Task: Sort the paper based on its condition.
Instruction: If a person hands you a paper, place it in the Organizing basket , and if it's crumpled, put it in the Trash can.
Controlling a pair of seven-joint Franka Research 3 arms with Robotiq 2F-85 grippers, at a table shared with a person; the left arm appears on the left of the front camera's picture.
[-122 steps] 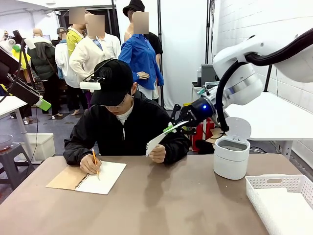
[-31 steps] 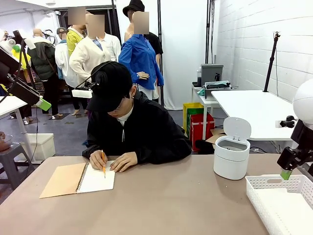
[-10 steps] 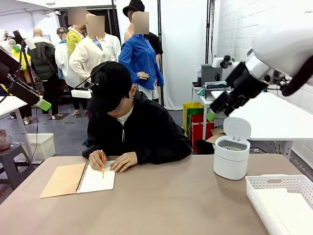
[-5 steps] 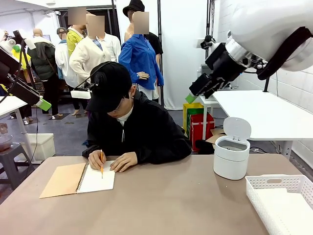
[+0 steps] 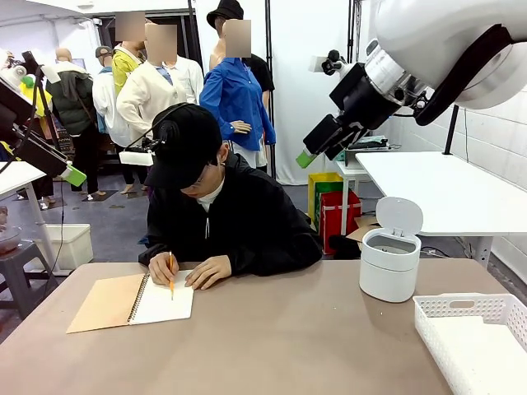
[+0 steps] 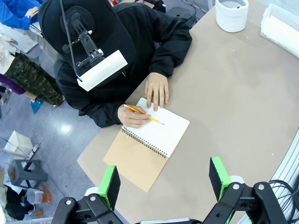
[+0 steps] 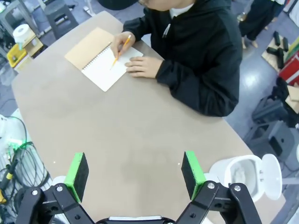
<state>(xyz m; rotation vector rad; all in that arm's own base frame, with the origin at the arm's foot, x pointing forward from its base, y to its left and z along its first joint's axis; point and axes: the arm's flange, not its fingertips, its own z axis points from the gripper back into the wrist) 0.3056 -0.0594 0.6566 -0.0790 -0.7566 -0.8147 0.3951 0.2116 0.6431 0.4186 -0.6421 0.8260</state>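
Two claws: both are seen with the green pads spread wide and nothing between them. The left claw (image 6: 163, 179) is held high at the left side of the bench (image 5: 272, 346); the right claw (image 5: 306, 155) is raised well above the far side, right of the person.
Paper: a white crumpled lump (image 7: 239, 173) is seen inside the open bin (image 5: 389, 265) at the far right; a flat white sheet (image 6: 288, 33) is judged to lie in the basket (image 5: 478, 333) at the near right.
Notebook (image 5: 132, 301): it is kept open at the far left, steadied by the person's flat hand (image 6: 156, 90) while a pencil (image 6: 142, 114) is worked by the other.
Reason for placement: the arms are judged to be parked high so the writing is left undisturbed until another piece is offered.
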